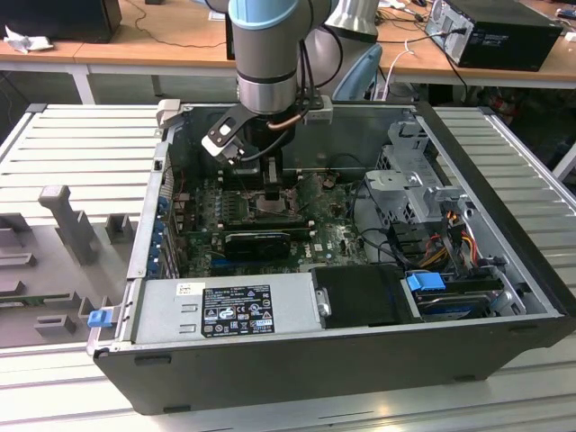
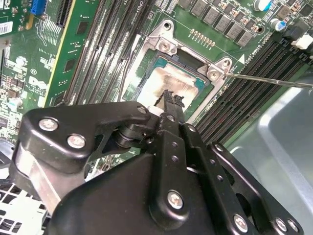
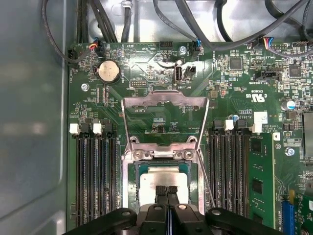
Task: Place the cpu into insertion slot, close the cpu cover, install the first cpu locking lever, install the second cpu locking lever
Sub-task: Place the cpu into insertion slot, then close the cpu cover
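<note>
The hand [image 3: 167, 190] is down inside the open computer case [image 1: 315, 360], fingers together with nothing clamped, tips over the middle of the cpu [image 3: 164, 176]; whether they touch it cannot be told. The cpu lies flat in the slot [image 3: 128, 181] on the green board. The cover [image 3: 165, 99] is swung open on its hinge edge, and a thin lever [image 2: 269, 81] sticks out beside the slot.

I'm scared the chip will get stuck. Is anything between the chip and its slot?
Nothing visible. The cpu already lies in the insertion slot, the cpu cover is swung open away from it, and the shut fingers are right over the cpu.
</note>
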You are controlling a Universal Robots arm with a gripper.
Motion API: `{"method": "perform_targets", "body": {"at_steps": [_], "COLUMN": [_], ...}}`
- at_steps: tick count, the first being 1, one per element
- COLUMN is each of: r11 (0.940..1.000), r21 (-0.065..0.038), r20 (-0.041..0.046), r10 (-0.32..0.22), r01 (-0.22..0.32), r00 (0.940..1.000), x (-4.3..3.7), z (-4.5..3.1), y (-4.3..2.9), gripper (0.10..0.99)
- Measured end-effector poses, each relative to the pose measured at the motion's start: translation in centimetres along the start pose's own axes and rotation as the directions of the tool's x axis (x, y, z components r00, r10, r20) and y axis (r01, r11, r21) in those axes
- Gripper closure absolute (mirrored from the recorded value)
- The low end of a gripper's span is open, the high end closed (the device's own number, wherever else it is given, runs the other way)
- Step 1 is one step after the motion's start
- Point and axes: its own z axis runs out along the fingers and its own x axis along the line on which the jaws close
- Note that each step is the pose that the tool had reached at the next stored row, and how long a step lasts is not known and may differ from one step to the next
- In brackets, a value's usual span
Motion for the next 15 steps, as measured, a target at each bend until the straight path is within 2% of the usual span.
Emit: {"method": "perform_targets", "body": {"at_steps": [10,15], "r11": [1.0000,1.0000], "r21": [0.000,0.000], "r20": [0.0000,0.0012], "r10": [0.000,0.000], "r01": [0.000,0.000], "r00": [1.0000,1.0000], "x": [0.00,0.01], "z": [-0.48,-1.01], "y": [0.04,0.08], "gripper": [0.980,0.980]}}
